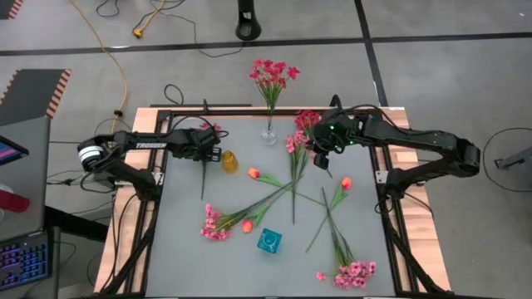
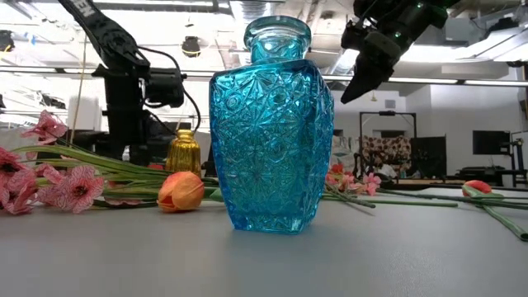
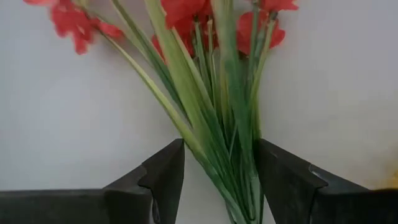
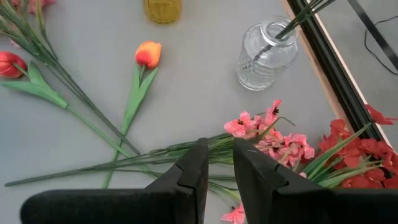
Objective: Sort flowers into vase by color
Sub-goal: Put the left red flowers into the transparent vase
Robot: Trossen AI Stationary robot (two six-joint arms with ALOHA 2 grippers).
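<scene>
**Two arms among the scattered stems**

Closest to the low camera stands a blue cut-glass vase, empty, near the table's front edge. Behind it lie flowers still unsorted: orange tulip buds, pink sprays and a dark-red spray at the back right. A clear glass vase at the back already holds red blossoms; an amber vase stands just to its left.

At back left, the left gripper has its fingers part open around a bundle of green stems topped with red blooms; whether the pads press them is unclear. Over the pink and dark-red heads at back right, the right gripper hovers with fingers nearly together and nothing between them.

These artificial flowers look light, with long thin stems likely to bend and swing. Gripping mid-stem, below the blossoms, should give the firmest hold, since the heads look soft and crushable. Crossed stems may drag neighbours along.
</scene>
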